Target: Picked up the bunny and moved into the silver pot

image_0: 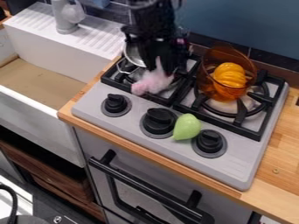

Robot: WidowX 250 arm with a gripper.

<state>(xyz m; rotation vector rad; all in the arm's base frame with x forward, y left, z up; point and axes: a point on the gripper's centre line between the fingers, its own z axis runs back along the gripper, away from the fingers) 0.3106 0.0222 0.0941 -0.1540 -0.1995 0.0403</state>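
Note:
The black gripper (160,68) hangs over the left burner, toward the back of the stove. It is shut on the pink and white bunny (153,82), whose upper part shows between its fingers. The bunny hangs down over the front part of the left burner grate, its pink end low and to the left. Behind and to the left of the gripper is the silver pot (133,55), largely hidden by the gripper and arm.
An amber transparent pot (236,57) with a yellow-orange object (229,75) inside stands on the right burner. A green pear-shaped object (187,127) lies between two stove knobs. The white sink (43,103) is at the left; wooden counter (277,151) lies at the right.

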